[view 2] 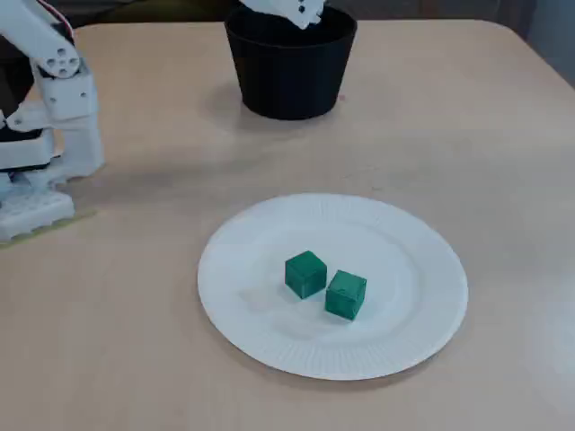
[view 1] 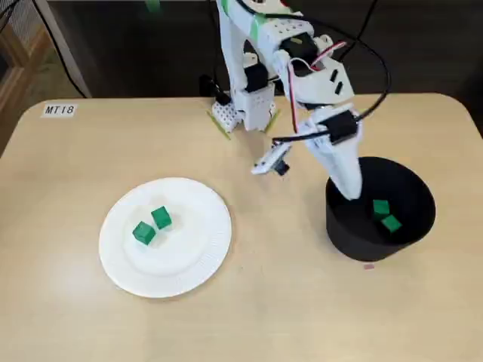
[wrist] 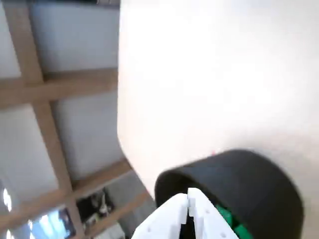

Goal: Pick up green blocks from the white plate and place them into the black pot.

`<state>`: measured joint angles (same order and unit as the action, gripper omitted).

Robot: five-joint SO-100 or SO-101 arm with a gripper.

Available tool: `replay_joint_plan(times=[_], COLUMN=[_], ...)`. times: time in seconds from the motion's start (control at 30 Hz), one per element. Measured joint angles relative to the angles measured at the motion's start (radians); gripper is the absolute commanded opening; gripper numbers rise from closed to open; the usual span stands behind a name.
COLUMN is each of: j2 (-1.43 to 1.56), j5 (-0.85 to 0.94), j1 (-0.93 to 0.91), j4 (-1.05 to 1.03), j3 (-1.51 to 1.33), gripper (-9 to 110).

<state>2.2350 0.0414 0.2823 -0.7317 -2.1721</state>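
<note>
- In a fixed view, the hand (view 1: 352,193) is dipping inside the pot's (view 1: 355,241) left rim, its fingers pressed together and gripping nothing.
- Two blocks (view 1: 381,208) are lying in the pot, just right of the hand.
- Two other blocks (view 1: 160,217) are sitting on the plate (view 1: 196,249), well left on the worktop (view 1: 287,302).

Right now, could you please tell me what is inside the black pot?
Inside the black pot lie two green blocks, close together. The gripper hangs over the pot's left edge in a fixed view, and the pot floor beneath it is covered, so I cannot see there.
</note>
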Motion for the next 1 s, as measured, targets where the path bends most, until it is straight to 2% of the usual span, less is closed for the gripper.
replay_joint_plan(times=[0.2, 0.4, 0.63, 1.0], j2=[0.02, -0.043, -0.176, -0.801], j5=[0.183, 0.436, 0.701, 0.79], j1=[-0.371, -0.592, -0.703, -0.746], j4=[-0.247, -0.422, -0.534, -0.718], j3=[0.02, 0.043, 0.253, 0.647], gripper=[-2, -2, -2, -2])
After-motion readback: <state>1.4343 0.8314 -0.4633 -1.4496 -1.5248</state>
